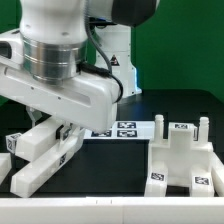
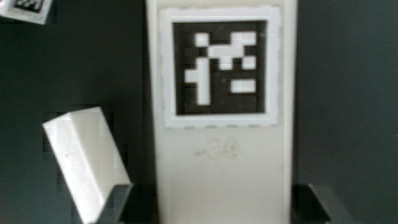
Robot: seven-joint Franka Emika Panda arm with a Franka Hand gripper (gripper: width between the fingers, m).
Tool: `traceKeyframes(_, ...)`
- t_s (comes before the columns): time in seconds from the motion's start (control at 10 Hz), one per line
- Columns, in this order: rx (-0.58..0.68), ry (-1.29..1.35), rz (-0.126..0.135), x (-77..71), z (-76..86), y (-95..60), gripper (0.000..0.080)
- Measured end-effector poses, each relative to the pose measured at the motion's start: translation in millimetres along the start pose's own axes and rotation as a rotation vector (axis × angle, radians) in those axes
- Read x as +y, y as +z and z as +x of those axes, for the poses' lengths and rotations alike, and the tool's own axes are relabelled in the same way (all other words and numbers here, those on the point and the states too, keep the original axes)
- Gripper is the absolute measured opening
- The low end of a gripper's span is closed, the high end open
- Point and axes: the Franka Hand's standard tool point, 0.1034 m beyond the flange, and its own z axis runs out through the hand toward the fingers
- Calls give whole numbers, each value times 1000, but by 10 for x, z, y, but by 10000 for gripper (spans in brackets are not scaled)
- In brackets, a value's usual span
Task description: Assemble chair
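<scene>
In the exterior view, the big white and grey robot arm (image 1: 60,60) fills the view's left and bends down over the black desk (image 1: 120,165). Its tool (image 1: 68,130) hangs low, and the tips are hard to make out behind the arm's white shell. Under it, a long white plastic chair bar (image 1: 40,165) lies slanted, near the desk's front edge. The flat white marker board (image 1: 118,130) lies behind it and shows square black-and-white tags. These are block patterns, not letters. A chunky white plastic chair part (image 1: 185,160) with posts sits well apart on the view's right. It has small tags too.

In the wrist view, the long white plastic chair bar (image 2: 222,165) runs straight down the middle. It carries one big black-and-white tag (image 2: 222,70) that is a bit blurry. The tool (image 2: 214,205) is closed narrow on the bar, with one dark finger (image 2: 116,205) pressed to each long side. A small white plastic block (image 2: 80,160) lies tilted just beside the bar. One more tag (image 2: 25,8) peeks in at a corner, mostly cut off.
</scene>
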Motion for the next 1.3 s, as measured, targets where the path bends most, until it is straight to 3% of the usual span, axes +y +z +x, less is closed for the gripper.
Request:
traceKeyframes(0.1, 4, -6, -24, -18, -2, 0, 287)
traceKeyframes(0.3, 20, -22, -103, -66, 14, 5, 287)
traceKeyframes(0.4, 29, -33, -128, -83, 37, 4, 287)
traceKeyframes(0.8, 55, -69, -302, -174, 86, 41, 287)
traceKeyframes(0.9, 55, -75, -336, -182, 90, 51, 287)
traceKeyframes(1.0, 55, -85, -388, -188, 91, 77, 287)
traceKeyframes(1.1, 55, -89, -401, -169, 111, 81, 287)
traceKeyframes(1.3, 56, -86, -402, -124, 137, 92, 287)
